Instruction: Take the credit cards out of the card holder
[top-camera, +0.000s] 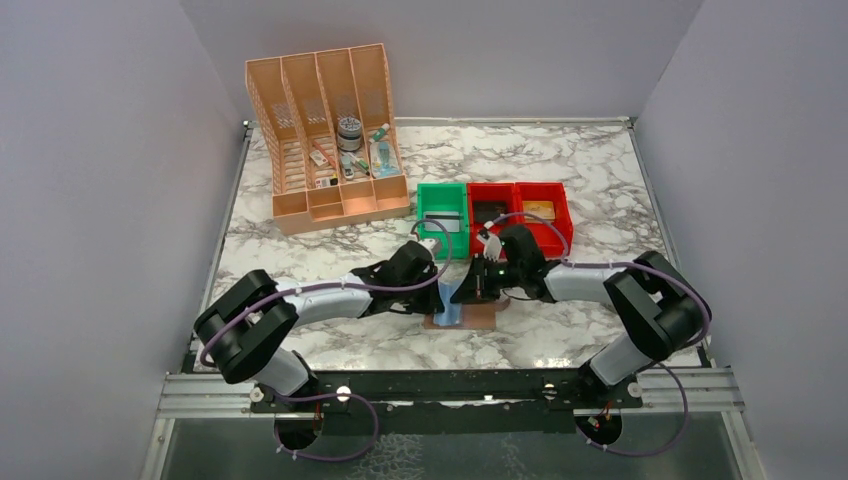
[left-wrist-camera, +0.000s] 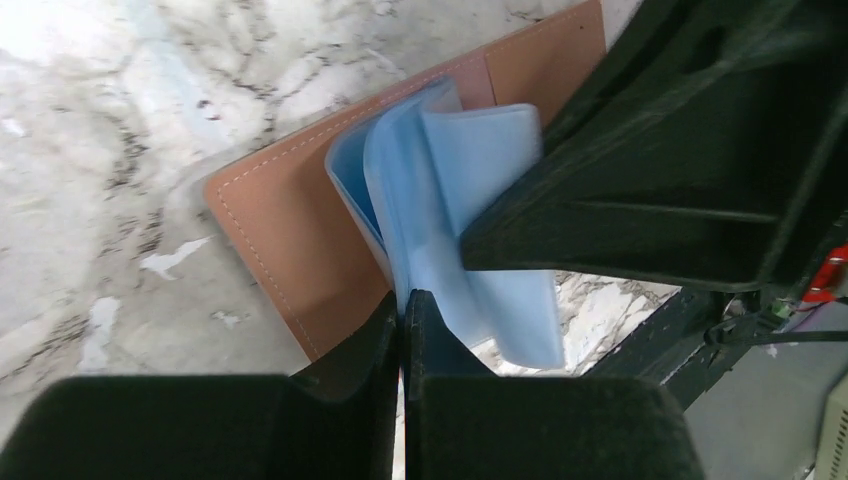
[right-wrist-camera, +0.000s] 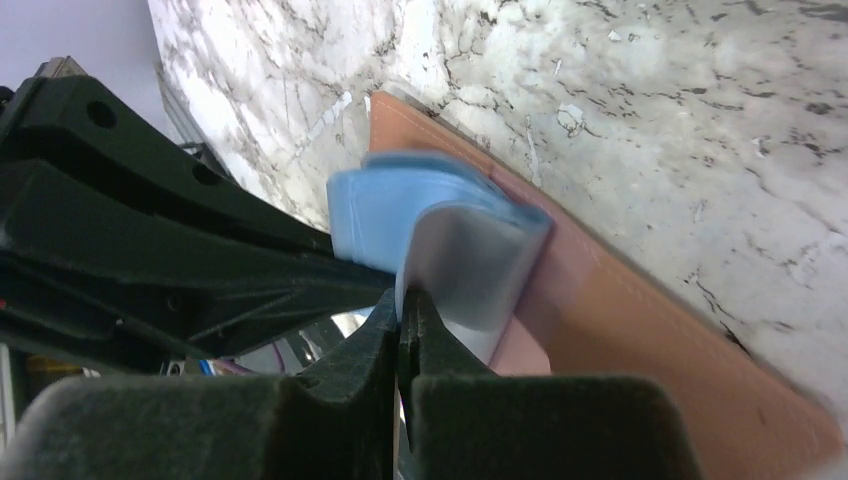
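The card holder (top-camera: 478, 319) lies open on the marble table between the two arms, brown cover down, its light blue pocket leaves standing up. My left gripper (left-wrist-camera: 403, 300) is shut on the edge of a blue leaf (left-wrist-camera: 470, 160); the brown cover (left-wrist-camera: 290, 230) lies flat beneath. My right gripper (right-wrist-camera: 400, 298) is shut on the edge of another pale blue-grey leaf (right-wrist-camera: 470, 260) from the opposite side, over the brown cover (right-wrist-camera: 640, 340). In the top view the left gripper (top-camera: 441, 292) and the right gripper (top-camera: 466, 292) almost meet above the holder. No dark credit card shows in the holder.
A green bin (top-camera: 443, 190) and two red bins (top-camera: 548, 190) stand just behind the grippers. A tan divided file rack (top-camera: 325, 130) with small items stands at the back left. The right arm's black body (left-wrist-camera: 680, 150) fills the right of the left wrist view.
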